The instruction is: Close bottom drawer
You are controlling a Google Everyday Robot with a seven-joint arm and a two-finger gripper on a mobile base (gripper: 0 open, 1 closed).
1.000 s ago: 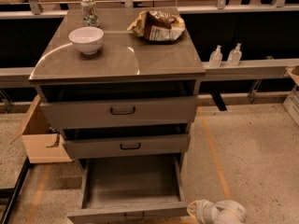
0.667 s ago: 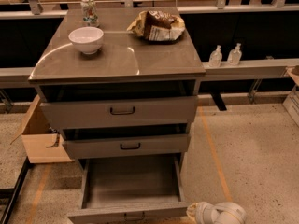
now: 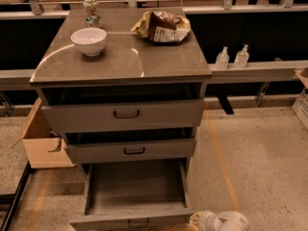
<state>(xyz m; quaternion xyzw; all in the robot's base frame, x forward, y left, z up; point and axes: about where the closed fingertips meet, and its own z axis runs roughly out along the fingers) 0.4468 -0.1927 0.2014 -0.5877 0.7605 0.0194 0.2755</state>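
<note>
Whether the gripper is spread or closed cannot be told in the camera view. It sits low at the bottom edge, just right of the bottom drawer, which is pulled fully out. That places it, seemingly, to push the drawer shut.
</note>
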